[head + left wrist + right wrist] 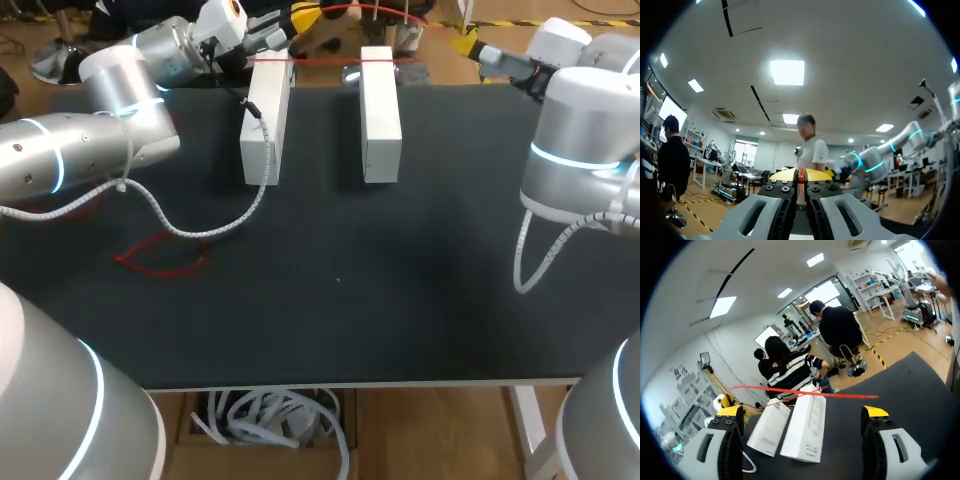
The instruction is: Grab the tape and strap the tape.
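Tape point(325, 61), a thin red strip, stretches taut across the far ends of two white rectangular blocks, the left block point(267, 120) and the right block point(380, 115). They stand side by side at 12 o'clock on the black counter point(330, 300). The left gripper point(300, 18) sits at about 11 o'clock, beyond the counter's far edge. In its wrist view, the left gripper point(801, 175) has its fingers point(782, 200) pressed together, pinching a sliver of the red strip between the yellow tips. The right gripper point(468, 45) is at 1 o'clock. Its own view shows this gripper point(802, 411) spread wide and holding nothing, with the strip point(805, 393) crossing ahead of it over the blocks. A loose red strand point(160, 258) lies at 9 o'clock, near a white coiled cable point(215, 228).
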